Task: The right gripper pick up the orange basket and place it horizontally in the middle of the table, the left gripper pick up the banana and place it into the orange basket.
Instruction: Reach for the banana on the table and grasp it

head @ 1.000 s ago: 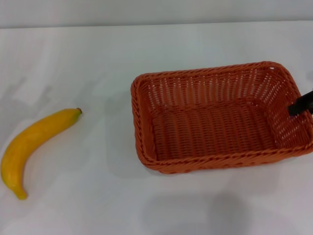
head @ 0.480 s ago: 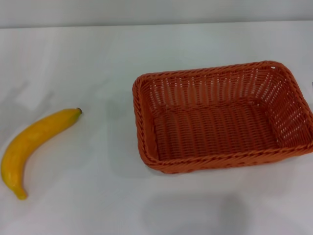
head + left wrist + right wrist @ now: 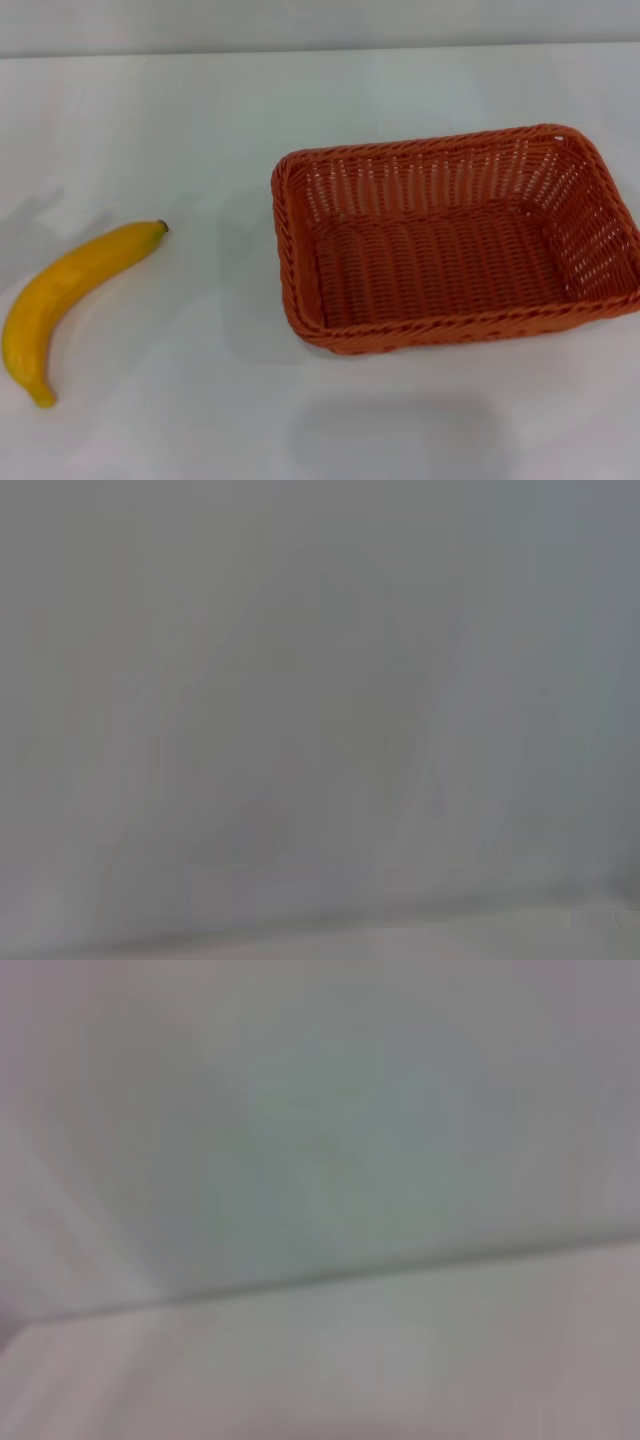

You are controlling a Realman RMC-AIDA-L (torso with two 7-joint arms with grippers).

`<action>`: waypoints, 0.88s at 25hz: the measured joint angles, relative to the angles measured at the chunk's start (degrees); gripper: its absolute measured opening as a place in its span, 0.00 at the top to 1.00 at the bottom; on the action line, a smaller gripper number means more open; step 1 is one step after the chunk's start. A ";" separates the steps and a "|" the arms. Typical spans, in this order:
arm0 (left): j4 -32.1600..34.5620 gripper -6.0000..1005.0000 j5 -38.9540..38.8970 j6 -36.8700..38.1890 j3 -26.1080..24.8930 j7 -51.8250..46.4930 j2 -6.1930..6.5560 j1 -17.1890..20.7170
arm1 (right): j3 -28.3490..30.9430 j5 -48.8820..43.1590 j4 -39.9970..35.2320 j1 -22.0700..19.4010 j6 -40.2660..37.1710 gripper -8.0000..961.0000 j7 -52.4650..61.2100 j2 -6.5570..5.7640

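Note:
The orange basket point(image 3: 455, 240) lies lengthwise across the white table point(image 3: 200, 120) in the head view, from the centre out to the right, and it is empty. The yellow banana point(image 3: 70, 300) lies on the table at the far left, its dark tip pointing toward the basket. Neither gripper shows in any view. Both wrist views show only plain pale surfaces.
The table's far edge meets a light wall point(image 3: 320, 25) at the back. A pale surface with a faint seam point(image 3: 400, 1265) fills the right wrist view.
The black right gripper finger that was at the basket's right rim one second ago has gone out of view. The basket and the banana have stayed put.

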 joint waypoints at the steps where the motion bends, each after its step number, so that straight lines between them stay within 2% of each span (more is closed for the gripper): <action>1: -1.70 0.25 2.40 -1.18 -0.29 -1.96 0.29 -0.51 | 0.37 1.72 1.20 -0.96 -0.62 0.64 -2.15 -0.04; 6: -9.36 0.25 18.70 -8.13 -0.62 -11.68 2.73 -5.73 | 1.91 10.08 8.73 -5.02 -2.73 0.64 -14.35 -1.11; 10: -9.52 0.25 28.57 -11.77 -0.68 -13.22 4.37 -10.74 | 6.72 14.21 14.75 -6.95 -3.27 0.64 -25.23 -1.03; 13: -9.07 0.25 33.34 -12.69 -0.33 -13.14 4.75 -12.47 | 9.78 14.79 18.66 -7.25 -4.12 0.64 -30.60 -0.75; 17: -8.66 0.25 38.52 -14.97 0.18 -12.03 4.86 -13.49 | 10.84 15.62 21.40 -7.30 -6.64 0.64 -34.73 -0.19; 22: -7.71 0.26 44.23 -16.61 0.57 -10.26 4.84 -14.63 | 10.92 17.29 21.69 -7.58 -9.39 0.51 -36.10 1.04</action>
